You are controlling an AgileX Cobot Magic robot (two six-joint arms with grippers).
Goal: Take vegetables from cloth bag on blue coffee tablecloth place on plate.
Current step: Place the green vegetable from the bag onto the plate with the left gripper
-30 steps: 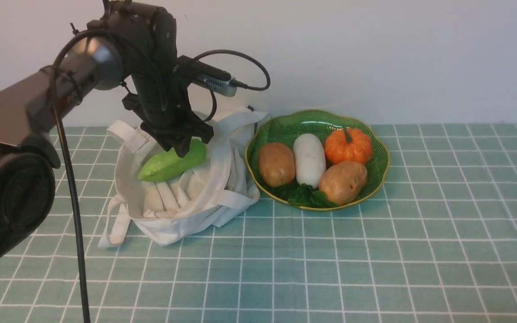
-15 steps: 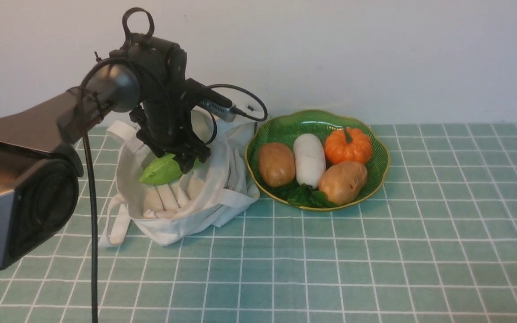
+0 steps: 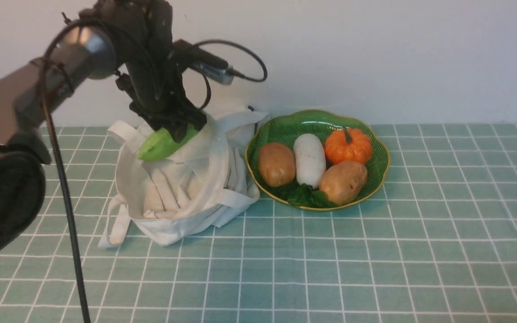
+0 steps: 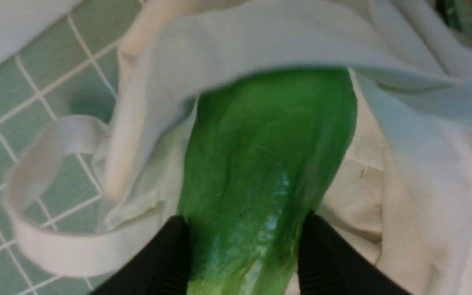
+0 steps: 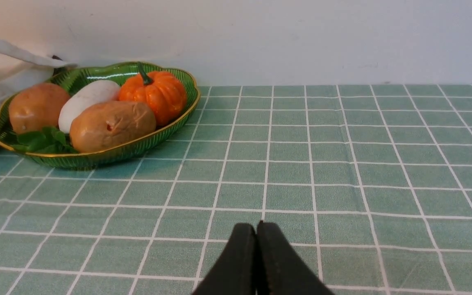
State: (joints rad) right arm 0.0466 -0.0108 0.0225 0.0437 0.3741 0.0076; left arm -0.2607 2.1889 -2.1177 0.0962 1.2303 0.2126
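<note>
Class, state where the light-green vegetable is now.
In front view, the vegetable is left of the plate, clamped in the left gripper atop the cloth bag.

the tablecloth is lying flat across the whole surface, pale blue-green, with thin white lines marking it into squares, and it's running right back to the wall. over on the left the cloth bag is slumping on it, off-white and crumpled, its straps trailing onto the cloth at the near left. just to the bag's right the plate is sitting on the cloth, glossy green with a scalloped gold rim, and the bag's folds are pressing up against its left edge.
</note>
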